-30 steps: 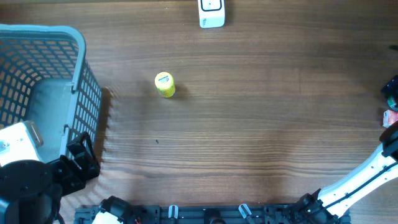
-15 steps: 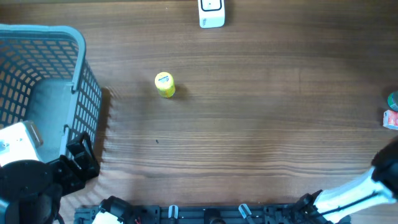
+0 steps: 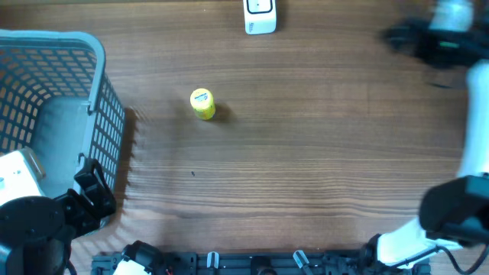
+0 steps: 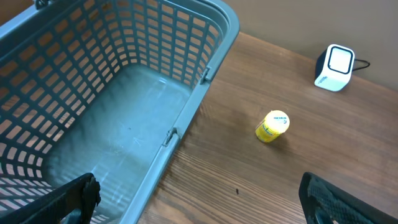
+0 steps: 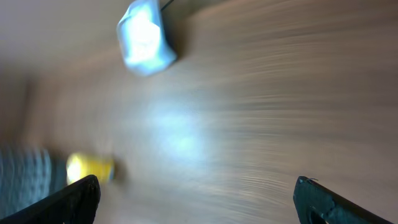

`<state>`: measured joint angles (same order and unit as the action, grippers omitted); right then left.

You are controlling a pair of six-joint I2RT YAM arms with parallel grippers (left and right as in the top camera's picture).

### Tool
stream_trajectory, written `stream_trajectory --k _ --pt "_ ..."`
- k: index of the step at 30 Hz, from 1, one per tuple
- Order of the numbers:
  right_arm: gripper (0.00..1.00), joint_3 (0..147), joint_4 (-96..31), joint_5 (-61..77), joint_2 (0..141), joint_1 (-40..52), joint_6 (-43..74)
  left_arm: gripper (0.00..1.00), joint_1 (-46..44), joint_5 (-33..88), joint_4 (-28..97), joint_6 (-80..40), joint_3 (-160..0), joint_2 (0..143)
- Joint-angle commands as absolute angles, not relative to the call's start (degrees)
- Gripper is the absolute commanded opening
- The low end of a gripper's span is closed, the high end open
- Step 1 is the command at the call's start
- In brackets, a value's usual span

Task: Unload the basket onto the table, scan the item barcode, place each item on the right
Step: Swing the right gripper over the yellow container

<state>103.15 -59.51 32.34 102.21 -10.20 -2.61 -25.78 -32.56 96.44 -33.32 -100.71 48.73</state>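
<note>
Yellow cylindrical container (image 3: 202, 104) not picked up, nothing scanned yet. Left pincer (image 4: 199, 202) wide open and empty, high above the near corner of the blue-grey plastic mesh basket (image 4: 211, 56); the container is well apart from it, further up the brown wooden surface (image 3: 306, 168). Right pincer (image 5: 196, 199) also wide open and empty, blurred in the overhead view at the far right, apart from the small white cube scanner (image 3: 260, 17). Container stands upright on the surface between basket and scanner, touching neither. Left to do, by my read: grasp container, carry it to scanner, turn barcode toward its face. Barcode not visible.
</note>
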Motion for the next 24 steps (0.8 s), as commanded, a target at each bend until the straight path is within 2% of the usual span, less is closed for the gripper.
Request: stream_trajectory --k 1,6,10,17,24 --pt "1.00 103.0 -58.4 24.3 104.7 7.8 -14.6 1.00 -25.9 -33.7 96.5 -33.3 -100.7 48.4" --pt "1.00 103.1 -53.7 20.5 110.3 23.5 -15.1 1.00 -25.9 -33.7 96.5 -33.3 -100.7 48.4" --pt "1.00 103.2 -53.5 22.6 115.5 30.9 -18.6 1.00 -25.9 -33.7 96.5 -33.3 -100.7 48.4" --pt "1.00 103.2 -55.5 17.8 121.5 37.3 -22.3 1.00 -25.9 -33.7 96.5 -33.3 -100.7 48.4" --pt "1.00 103.3 -44.8 15.0 122.0 39.6 -20.8 1.00 -25.9 -32.9 96.5 -33.3 -100.7 48.4"
